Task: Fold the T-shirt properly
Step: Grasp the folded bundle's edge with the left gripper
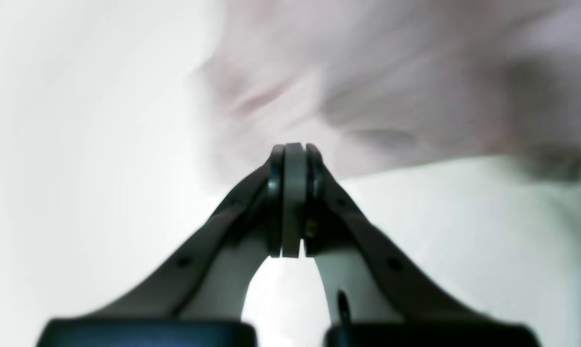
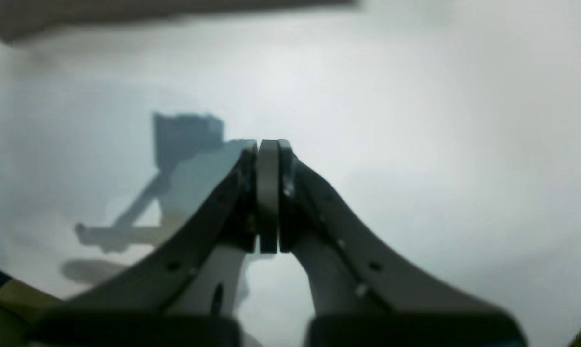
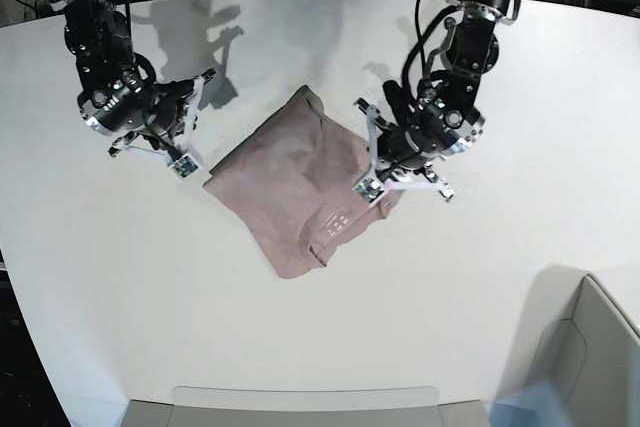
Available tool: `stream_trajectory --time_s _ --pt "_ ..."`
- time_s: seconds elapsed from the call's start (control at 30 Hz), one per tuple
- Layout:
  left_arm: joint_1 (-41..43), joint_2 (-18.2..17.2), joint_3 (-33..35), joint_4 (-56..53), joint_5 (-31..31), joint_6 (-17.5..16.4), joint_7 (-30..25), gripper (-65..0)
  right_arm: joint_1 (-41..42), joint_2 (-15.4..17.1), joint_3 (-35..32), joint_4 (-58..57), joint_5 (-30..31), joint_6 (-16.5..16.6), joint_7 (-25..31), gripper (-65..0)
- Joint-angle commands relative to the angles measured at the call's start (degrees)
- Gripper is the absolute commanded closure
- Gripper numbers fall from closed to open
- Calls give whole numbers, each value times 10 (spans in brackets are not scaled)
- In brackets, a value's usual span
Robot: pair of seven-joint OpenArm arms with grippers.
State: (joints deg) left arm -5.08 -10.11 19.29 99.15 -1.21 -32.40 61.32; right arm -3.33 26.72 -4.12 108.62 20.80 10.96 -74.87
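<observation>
The mauve-pink T-shirt lies partly folded and slanted in the middle of the white table, its pale neck label facing up near the lower edge. My left gripper hovers at the shirt's right edge. In the left wrist view that gripper is shut with nothing between its pads, and the blurred T-shirt fills the upper right. My right gripper is just off the shirt's left corner. In its own view this gripper is shut and empty over bare table.
A grey bin stands at the lower right corner. A pale tray edge runs along the front of the table. Cables and dark equipment line the back edge. The right arm's shadow falls on the table.
</observation>
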Motion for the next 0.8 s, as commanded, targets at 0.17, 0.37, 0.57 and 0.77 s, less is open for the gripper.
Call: stream_trajectory --time_s 0.17,0.37,0.57,0.77 --pt "12 15 -48 33 -1 2 -4 0 -31 5 111 48 3 0 3 0" --pt "13 23 -49 37 -3 2 -15 0 -46 -23 271 48 -2 0 2 0" --pt "35 60 -2 72 -4 0 -21 0 -65 -12 346 25 -2 0 4 0" --pt "64 62 111 87 -1 -1 -33 0 -83 -7 343 16 2 0 4 0"
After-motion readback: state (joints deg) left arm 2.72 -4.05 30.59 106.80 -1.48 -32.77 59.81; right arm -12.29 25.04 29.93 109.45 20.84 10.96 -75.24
